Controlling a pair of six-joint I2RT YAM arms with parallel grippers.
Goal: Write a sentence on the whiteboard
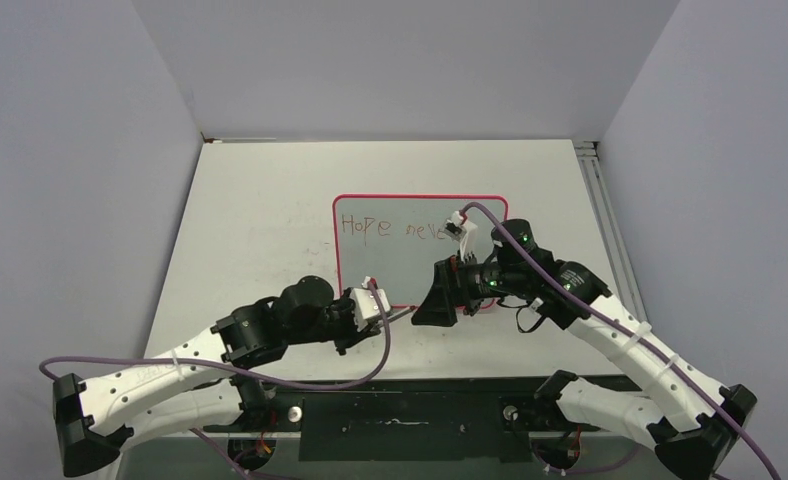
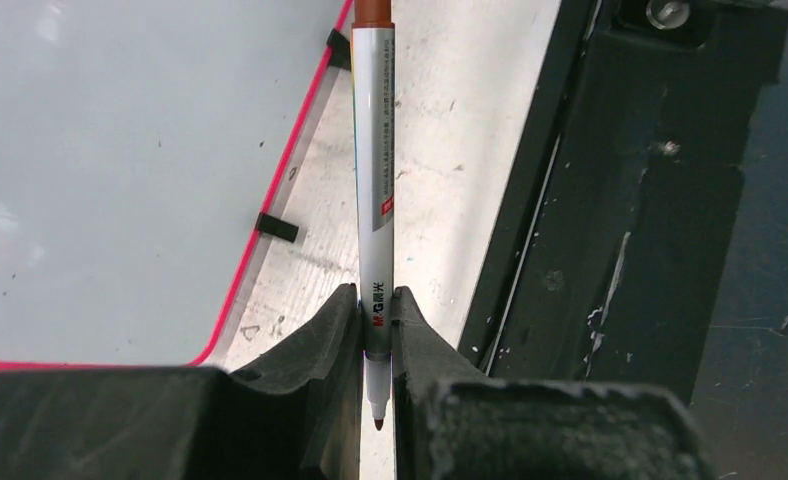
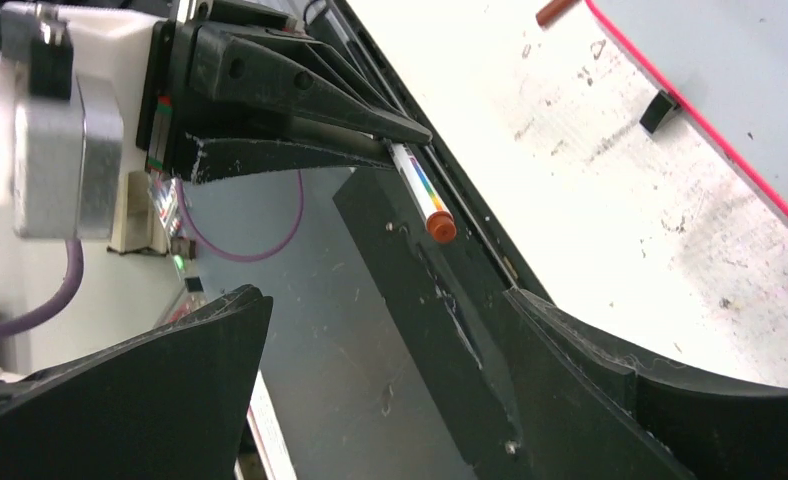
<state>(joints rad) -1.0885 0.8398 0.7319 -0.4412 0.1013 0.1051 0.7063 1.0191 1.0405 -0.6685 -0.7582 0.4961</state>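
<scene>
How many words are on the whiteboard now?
2. "Hope" at the whiteboard's upper left; "neve" right of it, its end hidden behind the right arm, so more may be covered.

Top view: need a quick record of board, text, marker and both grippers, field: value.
board: whiteboard, pink-red frame, lying on table
written: text reads "Hope neve"; the rest is hidden by right arm
tool: marker, uncapped, tip pointing back into the gripper, over the table beside the board
left: left gripper shut on marker, at the board's near edge
right: right gripper open, holding nothing, facing the left gripper
</scene>
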